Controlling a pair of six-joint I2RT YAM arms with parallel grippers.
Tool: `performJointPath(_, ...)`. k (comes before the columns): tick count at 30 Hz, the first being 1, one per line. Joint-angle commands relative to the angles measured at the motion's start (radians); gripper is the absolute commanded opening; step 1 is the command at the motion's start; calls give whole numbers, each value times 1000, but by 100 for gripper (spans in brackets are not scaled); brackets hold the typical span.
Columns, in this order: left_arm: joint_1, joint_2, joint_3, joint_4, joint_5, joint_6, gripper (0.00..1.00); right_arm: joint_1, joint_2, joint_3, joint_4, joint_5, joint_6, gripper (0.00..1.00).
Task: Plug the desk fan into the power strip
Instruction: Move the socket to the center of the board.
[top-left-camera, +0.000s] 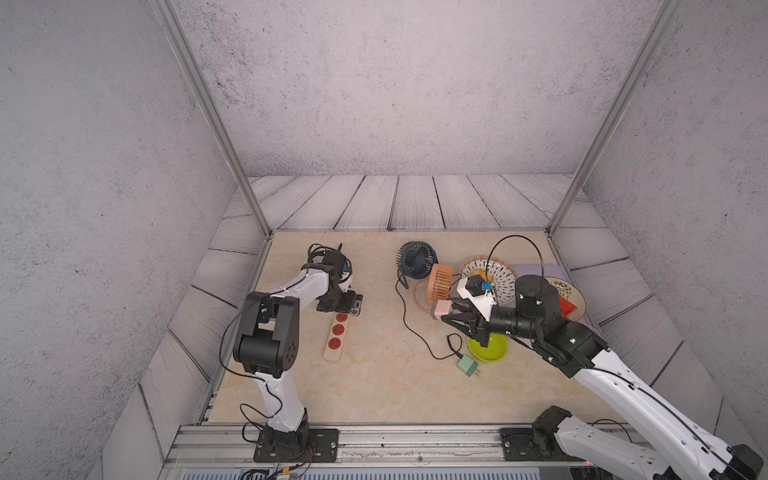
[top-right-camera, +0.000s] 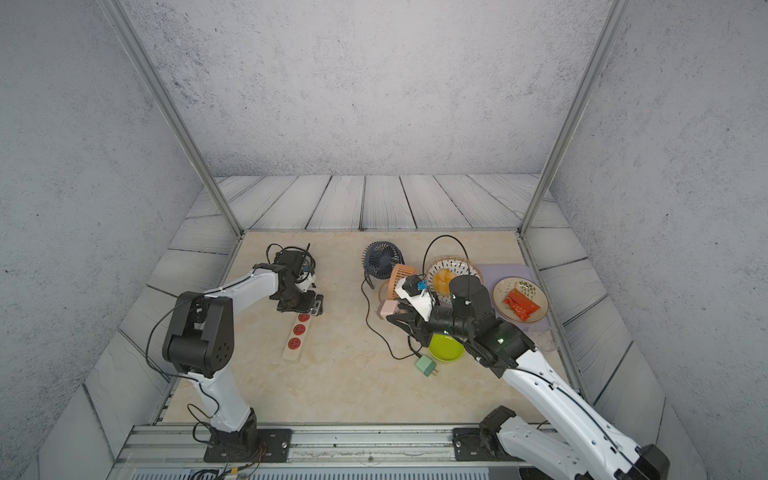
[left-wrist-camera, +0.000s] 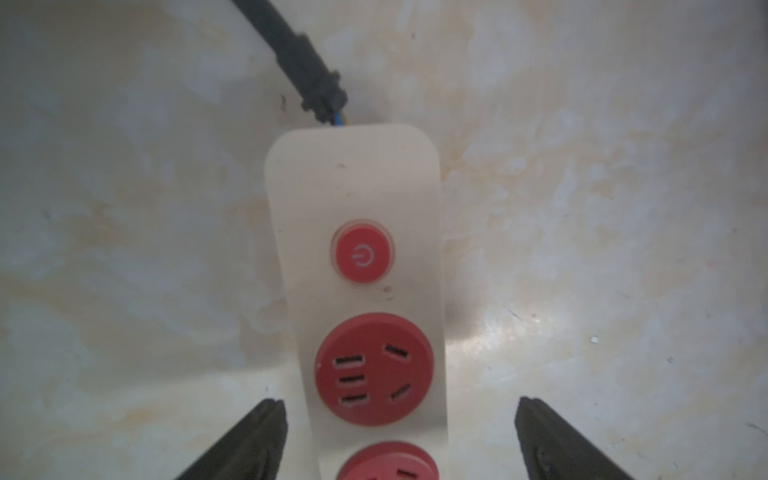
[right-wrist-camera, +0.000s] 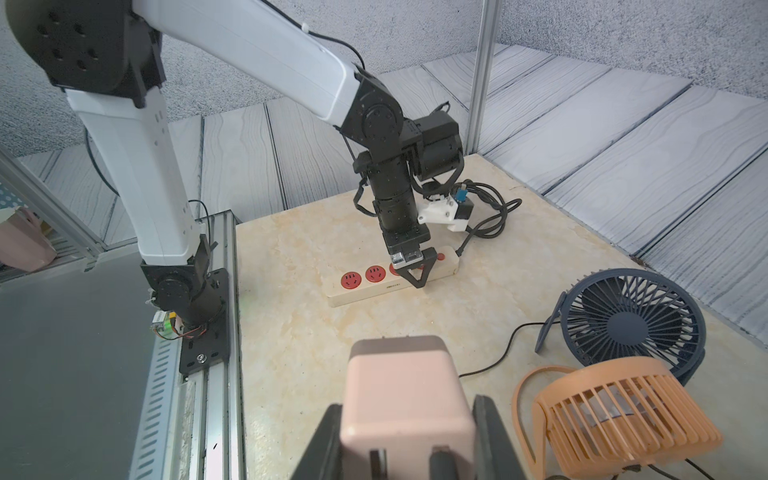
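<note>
Left gripper (left-wrist-camera: 400, 402): jaws apart, astride the long cream-white plastic power strip (left-wrist-camera: 353, 187) with red sockets.
Right gripper (right-wrist-camera: 407, 419): clamps a pale-pink boxy plastic plug (right-wrist-camera: 405, 382).

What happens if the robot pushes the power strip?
It would probably slide, not tip: the power strip lies flat and low on the smooth table. It looks stiff, so it should move as one piece. Its black cord looks floppy and might drag behind.

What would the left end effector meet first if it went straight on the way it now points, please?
Most likely the power strip, which the left end effector straddles with open fingers; how near is unclear.
</note>
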Motion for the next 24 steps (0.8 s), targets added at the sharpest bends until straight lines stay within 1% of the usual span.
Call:
performJointPath(1, -4, 36, 23, -21, 9, -40, 85, -1, -22, -1, -5, 8, 12, 0)
performJointPath(9, -71, 42, 2, -10, -8, -114, 61, -1, -39, -7, 11, 12, 40, 0)
performJointPath(15, -180, 21, -22, -13, -69, -220, 40, -1, -49, -8, 9, 19, 45, 0)
performJointPath(17, -217, 23, -21, -22, -66, -253, 38, -1, -51, -10, 8, 22, 48, 0)
performJointPath(21, -287, 20, -37, -32, -86, -340, 39, -1, -49, -15, 2, 26, 50, 0)
performJointPath(24, -317, 13, -65, -23, -50, -398, 41, -2, -48, -17, -1, 32, 50, 0)
